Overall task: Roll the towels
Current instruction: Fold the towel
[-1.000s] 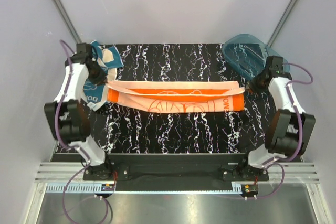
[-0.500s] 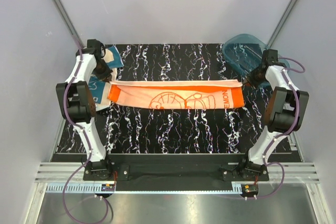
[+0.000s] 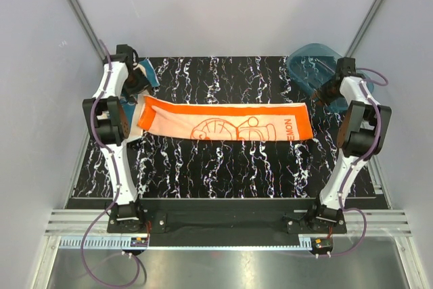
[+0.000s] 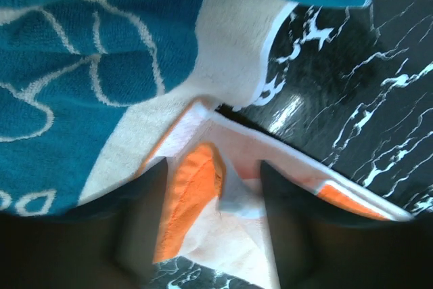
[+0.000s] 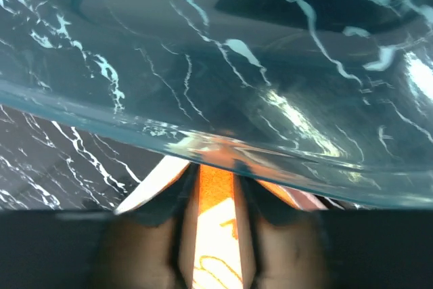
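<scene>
Left gripper [image 4: 213,228] first: its two dark fingers stand a little apart, and the corner of the orange towel [image 3: 223,121] fills the gap between them. The corner is bunched into a fold and lying on the table [image 3: 223,167], so I read it as released. Just beyond that corner, toward 12 o'clock in the wrist view, the blue towel [image 4: 81,65] lies with its cream patch touching the orange edge.

Right gripper [image 5: 215,235] now: the fingers are narrow, with a thin strip of orange cloth showing beyond the gap between them. The rim of the tub [image 5: 270,99] runs right across in front of the fingers, close above the cloth.

From the top camera, the orange towel is stretched flat across the table from 9 o'clock to 3 o'clock, with the line print facing up and letters at its right end. Each end sits at a gripper. The blue towel is tucked in the 10 o'clock corner, mostly hidden by the left arm. The tub sits in the 1 o'clock corner, beside the right arm.
</scene>
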Controlling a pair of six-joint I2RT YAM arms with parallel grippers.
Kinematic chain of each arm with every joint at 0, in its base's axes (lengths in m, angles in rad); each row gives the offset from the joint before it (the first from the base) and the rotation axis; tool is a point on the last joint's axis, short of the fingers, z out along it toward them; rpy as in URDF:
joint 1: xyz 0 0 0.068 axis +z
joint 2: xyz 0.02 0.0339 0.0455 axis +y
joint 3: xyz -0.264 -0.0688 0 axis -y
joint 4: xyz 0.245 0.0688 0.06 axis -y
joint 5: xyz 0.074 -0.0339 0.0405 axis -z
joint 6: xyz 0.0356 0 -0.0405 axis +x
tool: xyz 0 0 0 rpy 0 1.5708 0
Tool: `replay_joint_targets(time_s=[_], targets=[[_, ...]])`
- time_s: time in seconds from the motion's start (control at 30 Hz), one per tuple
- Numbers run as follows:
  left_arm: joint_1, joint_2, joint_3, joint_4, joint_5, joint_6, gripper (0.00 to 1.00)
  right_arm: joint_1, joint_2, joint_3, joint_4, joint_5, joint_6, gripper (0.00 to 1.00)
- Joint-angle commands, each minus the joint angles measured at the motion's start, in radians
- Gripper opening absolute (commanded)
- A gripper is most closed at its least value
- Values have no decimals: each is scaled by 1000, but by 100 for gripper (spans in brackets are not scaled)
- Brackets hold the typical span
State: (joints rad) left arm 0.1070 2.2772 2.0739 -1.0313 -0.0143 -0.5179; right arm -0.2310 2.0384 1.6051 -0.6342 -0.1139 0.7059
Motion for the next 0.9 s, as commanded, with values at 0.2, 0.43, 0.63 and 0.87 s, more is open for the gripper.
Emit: replay_joint_targets(time_s=[0.2, 0.43, 0.63, 0.87], targets=[[16, -224, -160, 25, -64, 6, 99, 61, -121, 38, -36, -4, -54, 55], [16, -501, -533, 189, -122, 47, 93, 105, -415, -275, 62, 8, -65, 56], [19, -518, -613, 293, -53, 81, 89, 153, -432, -428, 148, -107, -66, 52], [20, -450, -640, 353, 146, 101, 74, 163, -365, -449, 208, -138, -69, 49]])
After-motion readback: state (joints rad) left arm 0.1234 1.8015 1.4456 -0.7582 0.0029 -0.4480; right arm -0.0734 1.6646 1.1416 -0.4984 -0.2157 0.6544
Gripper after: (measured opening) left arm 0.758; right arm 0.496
